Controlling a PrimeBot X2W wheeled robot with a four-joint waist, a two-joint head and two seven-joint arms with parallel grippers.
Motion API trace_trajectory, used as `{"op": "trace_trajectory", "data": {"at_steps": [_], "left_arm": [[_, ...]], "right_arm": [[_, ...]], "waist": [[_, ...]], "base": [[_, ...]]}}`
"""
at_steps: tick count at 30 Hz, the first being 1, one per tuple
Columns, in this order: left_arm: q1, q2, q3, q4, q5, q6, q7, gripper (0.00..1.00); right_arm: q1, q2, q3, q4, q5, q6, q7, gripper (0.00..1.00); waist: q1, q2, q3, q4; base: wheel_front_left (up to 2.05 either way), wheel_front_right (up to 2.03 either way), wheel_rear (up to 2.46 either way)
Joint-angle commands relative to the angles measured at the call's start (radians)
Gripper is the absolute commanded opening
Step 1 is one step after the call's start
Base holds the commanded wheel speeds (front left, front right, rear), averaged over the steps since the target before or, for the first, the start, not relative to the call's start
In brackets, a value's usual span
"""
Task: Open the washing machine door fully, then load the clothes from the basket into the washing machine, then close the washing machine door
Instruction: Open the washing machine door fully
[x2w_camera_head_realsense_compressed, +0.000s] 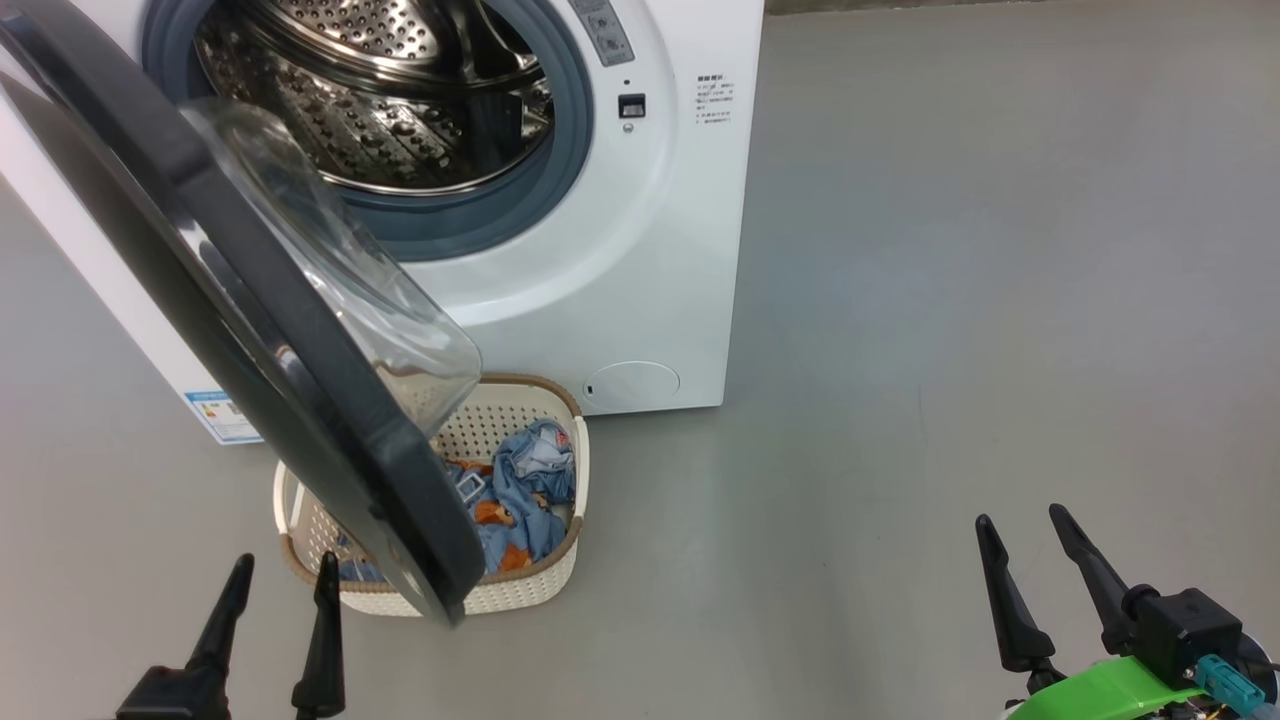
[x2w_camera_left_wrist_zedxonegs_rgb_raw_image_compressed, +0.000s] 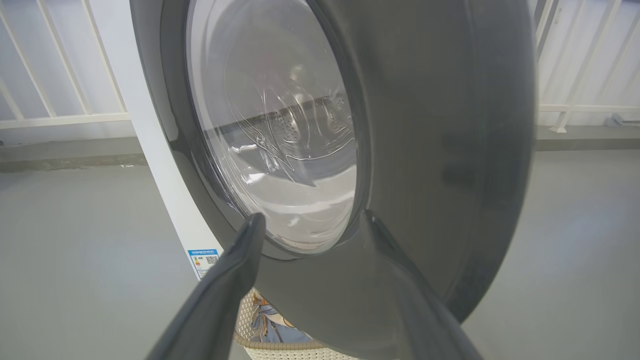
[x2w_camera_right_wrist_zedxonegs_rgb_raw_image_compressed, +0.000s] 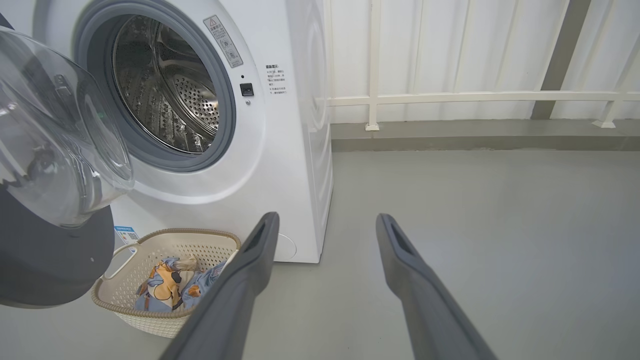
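Observation:
The washing machine (x2w_camera_head_realsense_compressed: 640, 250) (x2w_camera_right_wrist_zedxonegs_rgb_raw_image_compressed: 280, 165) stands with its steel drum (x2w_camera_head_realsense_compressed: 400, 110) (x2w_camera_right_wrist_zedxonegs_rgb_raw_image_compressed: 165, 90) showing. Its black door (x2w_camera_head_realsense_compressed: 300, 400) (x2w_camera_left_wrist_zedxonegs_rgb_raw_image_compressed: 440, 150) (x2w_camera_right_wrist_zedxonegs_rgb_raw_image_compressed: 45, 255) hangs swung out part way, the clear glass bowl (x2w_camera_head_realsense_compressed: 340, 270) (x2w_camera_right_wrist_zedxonegs_rgb_raw_image_compressed: 55, 150) over the cream basket (x2w_camera_head_realsense_compressed: 560, 580) (x2w_camera_right_wrist_zedxonegs_rgb_raw_image_compressed: 165, 320). Light-blue and orange clothes (x2w_camera_head_realsense_compressed: 520, 500) (x2w_camera_right_wrist_zedxonegs_rgb_raw_image_compressed: 170, 287) lie in the basket. My left gripper (x2w_camera_head_realsense_compressed: 283, 565) (x2w_camera_left_wrist_zedxonegs_rgb_raw_image_compressed: 310, 220) is open, just in front of the door's outer face. At the lower right my right gripper (x2w_camera_head_realsense_compressed: 1020, 520) (x2w_camera_right_wrist_zedxonegs_rgb_raw_image_compressed: 327, 222) is open and empty, over bare floor.
Grey floor (x2w_camera_head_realsense_compressed: 950, 300) spreads to the right of the washer. A white railing (x2w_camera_right_wrist_zedxonegs_rgb_raw_image_compressed: 475, 95) and a low kerb run along the wall behind. The open door covers the basket's left half from above.

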Motion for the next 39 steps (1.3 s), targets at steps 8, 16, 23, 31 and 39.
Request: {"op": "trace_trajectory", "data": {"at_steps": [8, 16, 23, 31, 39], "left_arm": [[-0.028, 0.010, 0.033, -0.018, 0.000, -0.008, -0.006, 0.00], [-0.048, 0.009, 0.056, -0.099, -0.013, -0.011, -0.006, 0.00], [-0.102, 0.010, 0.067, -0.286, 0.007, -0.014, -0.006, 0.00], [-0.178, 0.021, -0.044, -0.449, -0.004, -0.035, -0.006, 0.00], [-0.244, 0.021, -0.269, -0.463, -0.057, -0.043, 0.028, 0.00]], "right_arm": [[-0.021, -0.009, 0.024, -0.021, -0.005, 0.001, -0.009, 1.00], [-0.020, -0.004, 0.002, -0.016, -0.014, 0.001, -0.009, 1.00], [-0.015, 0.006, -0.011, -0.012, -0.032, 0.001, -0.009, 1.00], [-0.015, 0.015, -0.013, -0.006, -0.050, 0.001, -0.009, 1.00], [-0.018, 0.022, -0.014, -0.001, -0.059, 0.001, -0.009, 1.00]], "waist": [[0.0000, -0.0001, 0.008, 0.003], [0.0000, -0.0001, 0.009, 0.005], [0.0000, -0.0001, 0.004, 0.003], [0.0000, -0.0001, -0.001, 0.003], [0.0000, -0.0001, 0.002, 0.002]], "base": [[0.00, 0.00, 0.00], [0.00, 0.00, 0.00], [0.00, 0.00, 0.00], [0.00, 0.00, 0.00], [0.00, 0.00, 0.00]]}}
